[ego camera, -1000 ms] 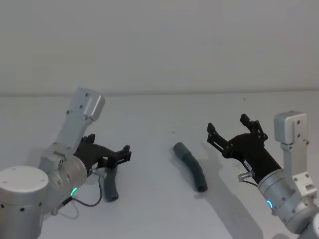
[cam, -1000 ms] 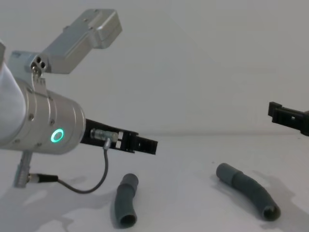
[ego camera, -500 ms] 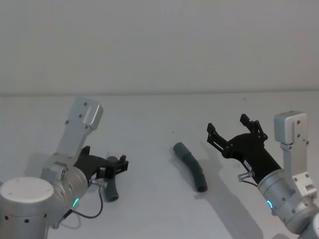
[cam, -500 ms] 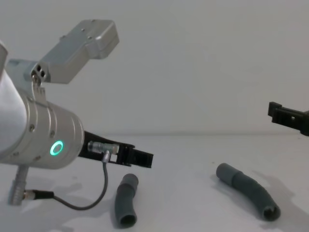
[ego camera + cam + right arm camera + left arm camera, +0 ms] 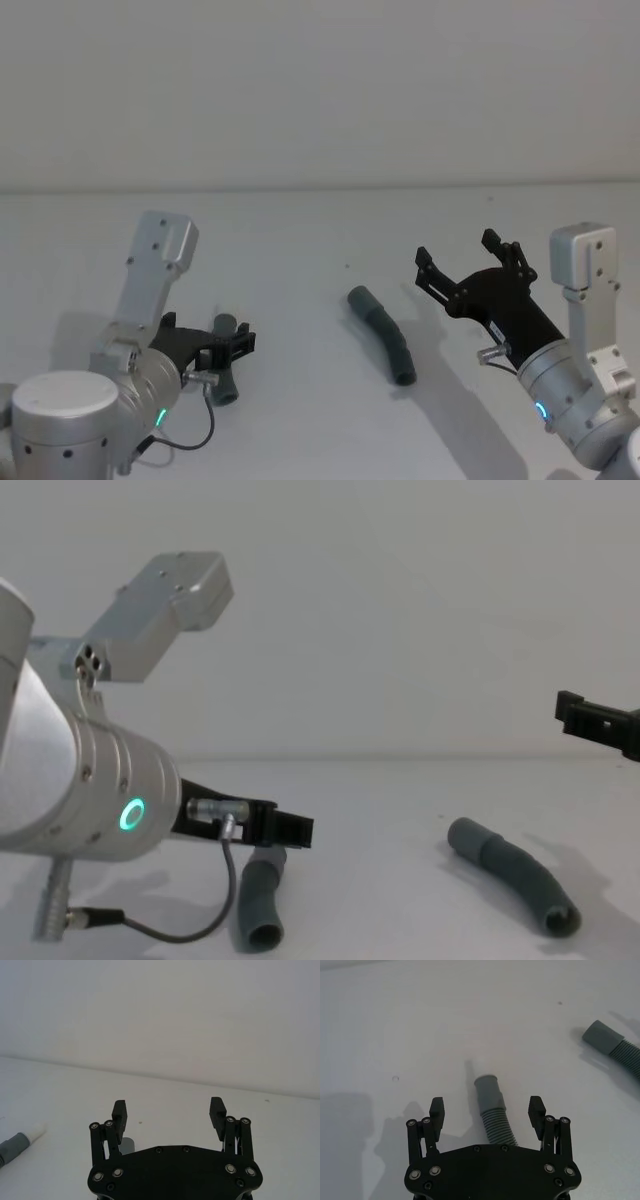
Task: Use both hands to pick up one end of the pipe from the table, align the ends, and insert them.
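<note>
Left gripper [image 5: 487,1106] is hovering low over the shorter pipe piece [image 5: 496,1125] on the table's [image 5: 300,240] left side, jaws spread. Right gripper [image 5: 456,250] is hanging raised, jaws wide — longer piece [image 5: 385,335] is lying between the arms.

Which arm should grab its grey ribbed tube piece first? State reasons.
Left. The left gripper is open and low, the shorter dark grey ribbed tube lined up between its jaws. The right gripper is open but raised, well apart from the longer bent grey tube.
</note>
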You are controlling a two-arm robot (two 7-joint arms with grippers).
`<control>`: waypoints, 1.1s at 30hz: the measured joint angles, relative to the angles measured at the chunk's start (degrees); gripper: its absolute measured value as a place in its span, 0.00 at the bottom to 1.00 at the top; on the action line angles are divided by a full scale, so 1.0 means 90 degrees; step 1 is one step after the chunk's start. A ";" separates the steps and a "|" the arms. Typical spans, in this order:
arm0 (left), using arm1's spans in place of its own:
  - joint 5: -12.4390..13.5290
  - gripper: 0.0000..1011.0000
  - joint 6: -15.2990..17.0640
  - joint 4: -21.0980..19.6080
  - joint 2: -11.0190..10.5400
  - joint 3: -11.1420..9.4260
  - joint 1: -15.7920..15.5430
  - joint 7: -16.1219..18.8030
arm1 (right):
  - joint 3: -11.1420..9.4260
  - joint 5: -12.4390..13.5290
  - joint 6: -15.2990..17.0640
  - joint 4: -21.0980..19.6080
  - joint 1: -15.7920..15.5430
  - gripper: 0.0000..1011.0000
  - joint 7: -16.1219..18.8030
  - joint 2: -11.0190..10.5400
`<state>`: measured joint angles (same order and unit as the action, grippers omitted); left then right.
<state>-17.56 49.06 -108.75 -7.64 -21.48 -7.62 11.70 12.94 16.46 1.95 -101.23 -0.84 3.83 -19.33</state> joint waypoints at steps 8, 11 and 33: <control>-0.0001 0.99 0.0042 0.0168 0.0190 0.0077 0.0041 0.0097 | 0.0000 0.0000 0.0000 0.0000 0.0000 0.99 0.0000 0.0000; 0.0005 0.99 0.0068 0.0240 0.0223 0.0085 0.0026 0.0100 | 0.0000 0.0000 0.0000 0.0000 0.0000 0.99 0.0000 0.0000; 0.0106 0.99 0.0236 0.0685 0.0246 0.0057 -0.0241 -0.0070 | 0.0000 0.0000 0.0000 0.0000 0.0000 0.99 0.0000 0.0000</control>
<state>-16.60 51.18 -102.59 -5.42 -20.96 -9.79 11.07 12.94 16.46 1.95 -101.23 -0.84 3.83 -19.33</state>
